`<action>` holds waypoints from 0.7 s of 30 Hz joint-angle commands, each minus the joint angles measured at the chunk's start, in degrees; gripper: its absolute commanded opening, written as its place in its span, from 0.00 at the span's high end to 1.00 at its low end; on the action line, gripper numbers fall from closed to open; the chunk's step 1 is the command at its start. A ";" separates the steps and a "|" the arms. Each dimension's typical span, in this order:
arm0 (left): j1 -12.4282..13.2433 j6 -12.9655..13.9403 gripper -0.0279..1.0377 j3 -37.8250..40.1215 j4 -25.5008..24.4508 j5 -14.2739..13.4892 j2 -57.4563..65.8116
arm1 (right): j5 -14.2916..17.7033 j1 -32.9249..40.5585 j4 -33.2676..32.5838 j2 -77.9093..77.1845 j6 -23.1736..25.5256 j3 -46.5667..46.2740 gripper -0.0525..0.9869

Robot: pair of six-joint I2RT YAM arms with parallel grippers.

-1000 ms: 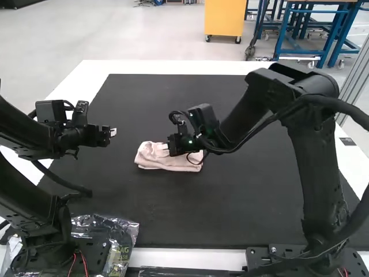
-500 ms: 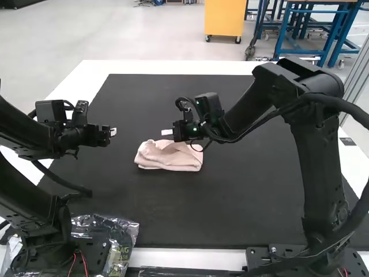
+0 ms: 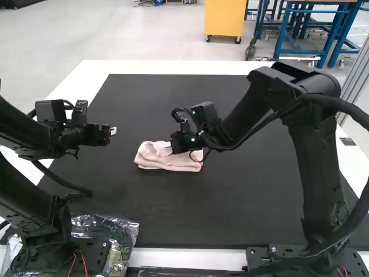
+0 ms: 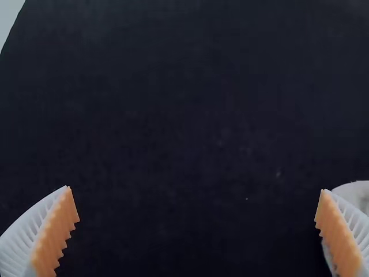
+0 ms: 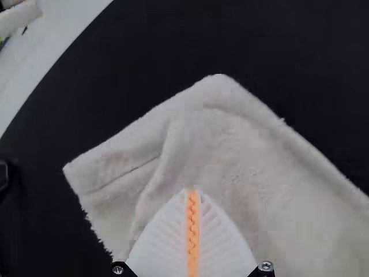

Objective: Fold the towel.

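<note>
The pink towel (image 3: 167, 157) lies folded into a small, wrinkled bundle on the black mat, its layers showing at the near edge. My right gripper (image 3: 171, 148) is over the towel's upper right part. In the right wrist view the towel (image 5: 248, 156) spreads out beneath my right gripper (image 5: 193, 193), whose pads are pressed together with no cloth visible between them. My left gripper (image 3: 113, 131) hangs left of the towel, apart from it. In the left wrist view my left gripper (image 4: 196, 189) is wide open, and a pale edge of the towel (image 4: 358, 193) appears behind one finger.
The black mat (image 3: 230, 202) covers most of the white table (image 3: 173, 67). A clear plastic bag (image 3: 118, 231) lies by the left arm's base. The right arm reaches across the mat's right half.
My right gripper first lifted up and off the towel, then came back down to it. The towel's folded shape looks much the same. The left arm has stayed still.
</note>
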 commanded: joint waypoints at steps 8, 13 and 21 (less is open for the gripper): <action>-0.53 -1.11 0.06 -2.14 0.62 1.43 -0.86 | -0.83 7.57 5.77 5.77 0.78 -1.71 0.98; -0.44 -1.11 0.06 -3.02 0.70 1.70 -0.95 | -0.83 9.50 9.02 8.23 1.75 -1.45 0.98; -0.44 -1.20 0.06 -3.64 0.79 1.96 -2.00 | -1.45 10.03 11.48 8.67 5.35 -1.01 0.97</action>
